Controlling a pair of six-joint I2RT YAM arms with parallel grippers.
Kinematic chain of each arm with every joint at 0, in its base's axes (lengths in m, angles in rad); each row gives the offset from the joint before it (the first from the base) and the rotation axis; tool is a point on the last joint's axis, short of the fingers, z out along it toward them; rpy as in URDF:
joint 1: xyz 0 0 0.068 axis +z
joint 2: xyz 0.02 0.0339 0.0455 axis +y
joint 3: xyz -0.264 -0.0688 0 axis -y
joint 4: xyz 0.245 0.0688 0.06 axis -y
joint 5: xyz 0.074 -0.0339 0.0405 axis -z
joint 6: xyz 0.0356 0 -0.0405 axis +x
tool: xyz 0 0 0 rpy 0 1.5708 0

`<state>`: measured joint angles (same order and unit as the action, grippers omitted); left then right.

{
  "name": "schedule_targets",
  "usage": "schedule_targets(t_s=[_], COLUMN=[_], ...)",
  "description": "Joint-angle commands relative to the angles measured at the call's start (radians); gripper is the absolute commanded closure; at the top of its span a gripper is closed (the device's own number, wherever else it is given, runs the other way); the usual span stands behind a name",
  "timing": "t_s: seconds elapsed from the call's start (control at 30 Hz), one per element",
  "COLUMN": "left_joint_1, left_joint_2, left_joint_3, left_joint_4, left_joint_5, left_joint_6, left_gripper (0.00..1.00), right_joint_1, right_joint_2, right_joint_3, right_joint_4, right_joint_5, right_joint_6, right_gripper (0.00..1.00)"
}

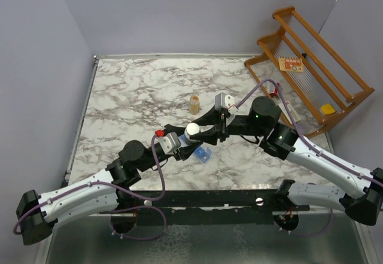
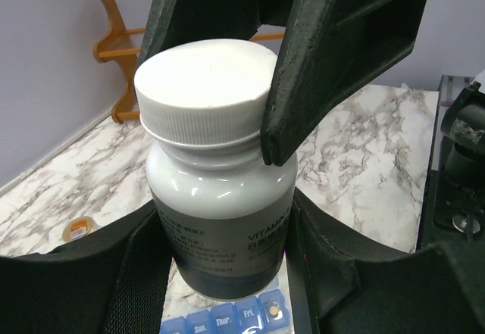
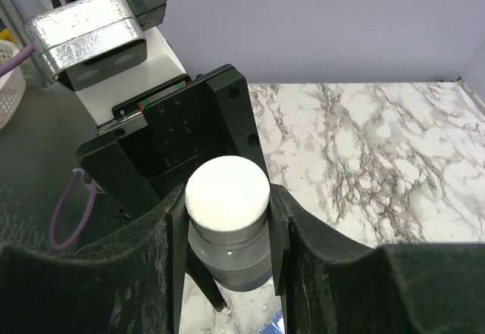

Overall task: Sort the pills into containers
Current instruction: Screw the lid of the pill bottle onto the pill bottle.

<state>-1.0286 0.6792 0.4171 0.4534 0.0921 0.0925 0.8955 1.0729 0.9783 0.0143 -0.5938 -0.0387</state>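
A grey pill bottle with a white cap is held up off the marble table. My left gripper is shut on its body, one finger on each side. From the other side, my right gripper is shut on the cap, with its fingers pressed against the rim. Both grippers meet mid-table around the bottle. Just below lie the containers, a blue strip with day labels. One small orange pill sits in the end compartment. In the top view the strip is partly hidden.
A small amber bottle lies on its side farther back on the table. A wooden rack leans at the far right corner. Purple walls close in the left and back sides.
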Motion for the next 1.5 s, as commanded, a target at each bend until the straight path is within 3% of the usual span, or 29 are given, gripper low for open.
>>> schedule_targets(t_s=[0.0,0.53,0.73,0.97,1.13,1.2,1.27,1.47], left_joint_1=[-0.007,-0.007,-0.007,-0.008,-0.007,-0.007,-0.007,-0.007], left_joint_2=[-0.022,0.004,0.007,0.003,0.015,0.02,0.024,0.028], left_joint_3=[0.025,0.021,0.019,0.011,0.011,0.014,0.017,0.015], left_joint_4=[0.223,0.282,0.282,0.283,0.282,0.281,0.281,0.281], left_joint_5=[0.003,-0.058,-0.05,-0.042,-0.041,-0.041,-0.038,-0.031], left_joint_6=[0.045,0.036,0.03,0.02,0.018,0.018,0.017,0.013], left_gripper=[1.0,1.0,1.0,1.0,1.0,1.0,1.0,1.0], right_joint_1=[-0.003,0.035,0.055,0.057,0.057,0.057,0.057,0.057], right_joint_2=[0.046,0.069,0.065,0.029,0.003,-0.016,-0.035,-0.091], right_joint_3=[-0.041,-0.049,-0.049,-0.058,-0.058,-0.055,-0.05,-0.051], right_joint_4=[-0.077,-0.061,-0.036,-0.02,-0.026,-0.034,-0.05,-0.08], right_joint_5=[0.086,0.3,0.316,0.337,0.3,0.28,0.271,0.245], right_joint_6=[0.022,0.006,-0.008,-0.017,-0.014,-0.011,-0.01,-0.02], right_gripper=[0.68,0.66,0.48,0.41,0.29,0.23,0.09,0.07])
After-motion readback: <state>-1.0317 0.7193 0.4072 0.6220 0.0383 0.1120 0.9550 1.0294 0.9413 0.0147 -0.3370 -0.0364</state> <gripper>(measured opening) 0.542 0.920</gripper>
